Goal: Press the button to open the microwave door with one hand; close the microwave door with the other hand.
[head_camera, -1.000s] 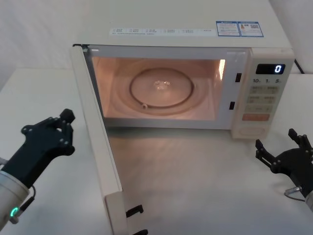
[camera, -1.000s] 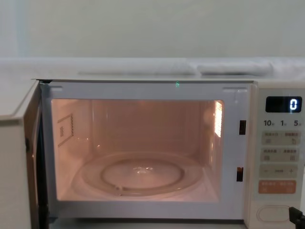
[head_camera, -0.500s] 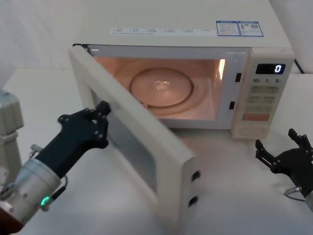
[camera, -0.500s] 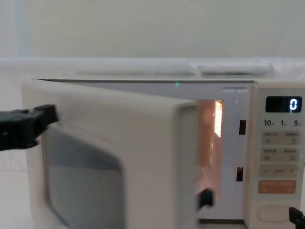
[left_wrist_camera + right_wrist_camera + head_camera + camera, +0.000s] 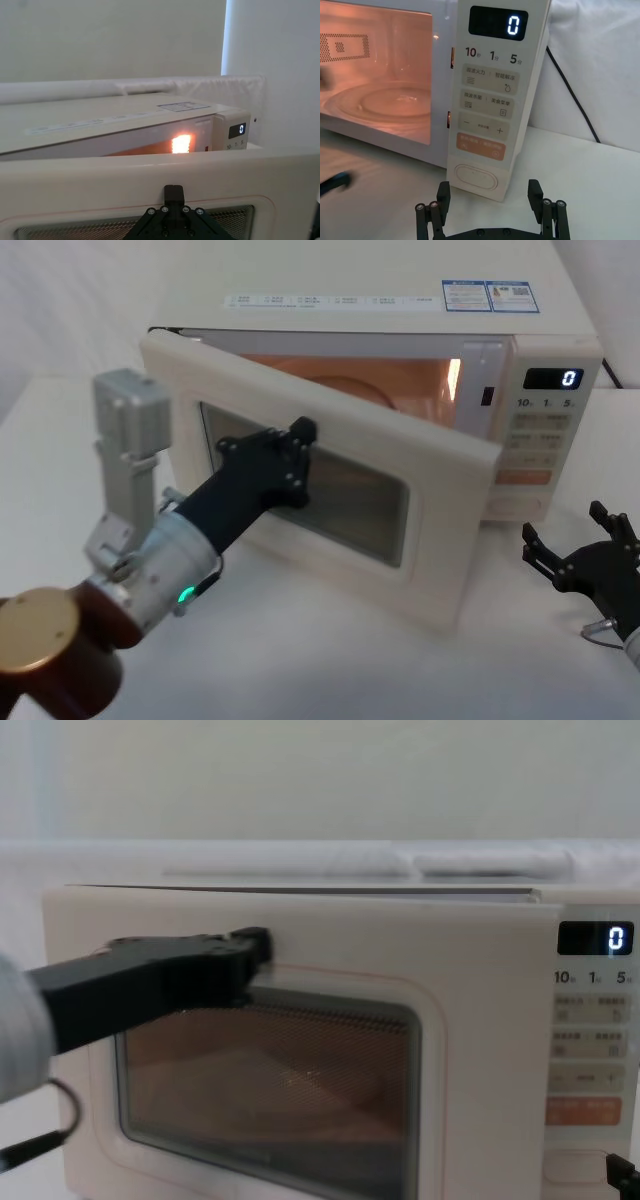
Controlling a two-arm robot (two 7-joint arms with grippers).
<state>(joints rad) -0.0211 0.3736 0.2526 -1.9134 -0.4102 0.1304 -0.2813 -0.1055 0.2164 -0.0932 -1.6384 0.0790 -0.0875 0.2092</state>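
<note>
Here the microwave door (image 5: 330,490) stands partly ajar, hinged at the oven's left edge, its free edge swung out toward the worktop's front right. The left gripper (image 5: 290,455), fingers clenched together on nothing, presses on the door's frame just above the window. The right gripper (image 5: 490,207), splayed, waits below the button (image 5: 476,177).

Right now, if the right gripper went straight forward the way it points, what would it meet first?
Probably the wide cream button low on the control panel: the open right gripper is lined up just before it, though the depth between them is unclear.
</note>
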